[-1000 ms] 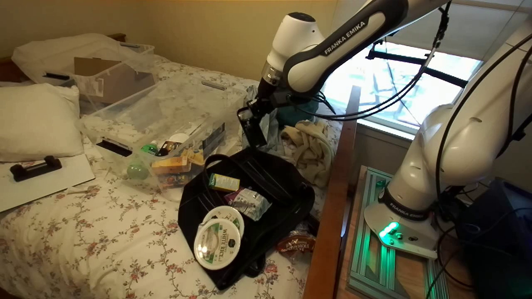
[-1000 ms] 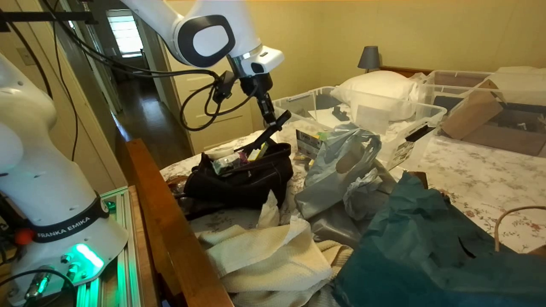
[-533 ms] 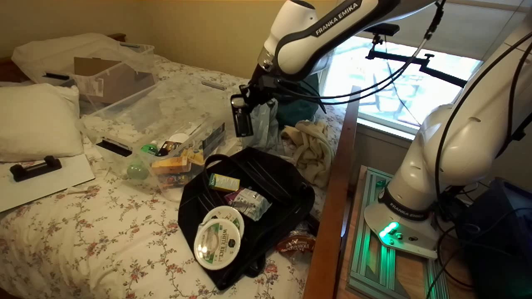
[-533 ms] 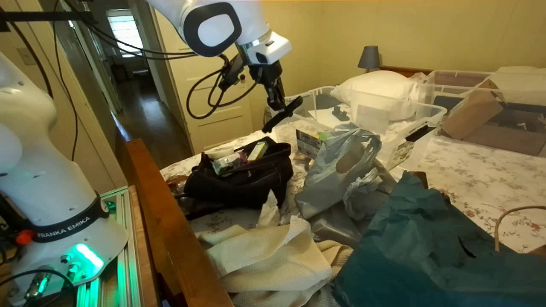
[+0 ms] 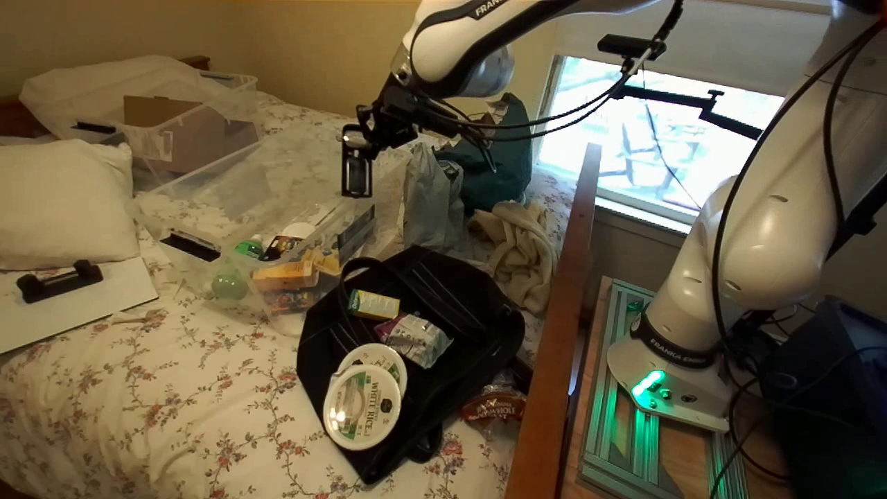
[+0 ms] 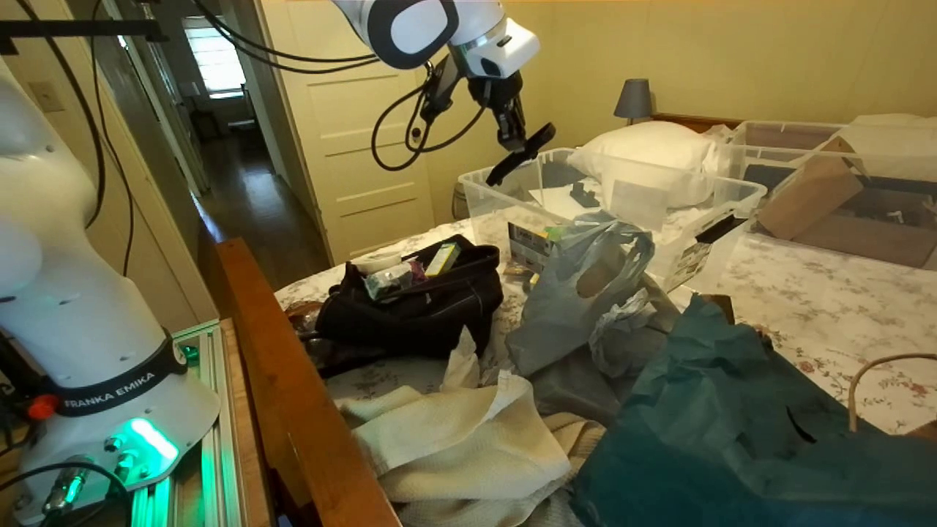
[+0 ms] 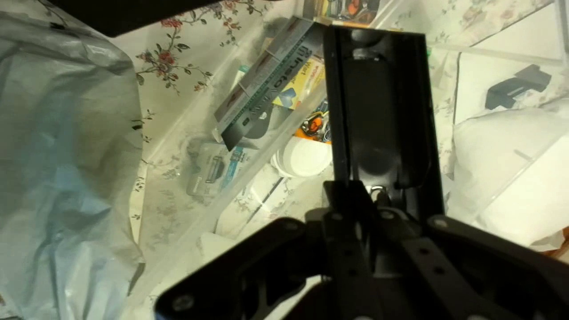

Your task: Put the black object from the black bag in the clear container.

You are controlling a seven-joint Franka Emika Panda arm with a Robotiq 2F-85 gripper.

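What my jaws are clamping: the black object (image 7: 378, 115).
Clear container (image 5: 256, 201): I am holding the object above it.
Black bag (image 6: 417, 322): it is slumping nearby.

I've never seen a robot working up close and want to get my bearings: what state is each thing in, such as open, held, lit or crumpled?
Black object: held aloft, tilted
Gripper: closed on the black object
Clear container: open-topped, partly filled
Black bag: open, slumped
White rice bowls: covered
Grey plastic bag: crumpled
Beige cloth: crumpled
Window shade: partly lowered
Base light: lit green
Lamp: looks unlit
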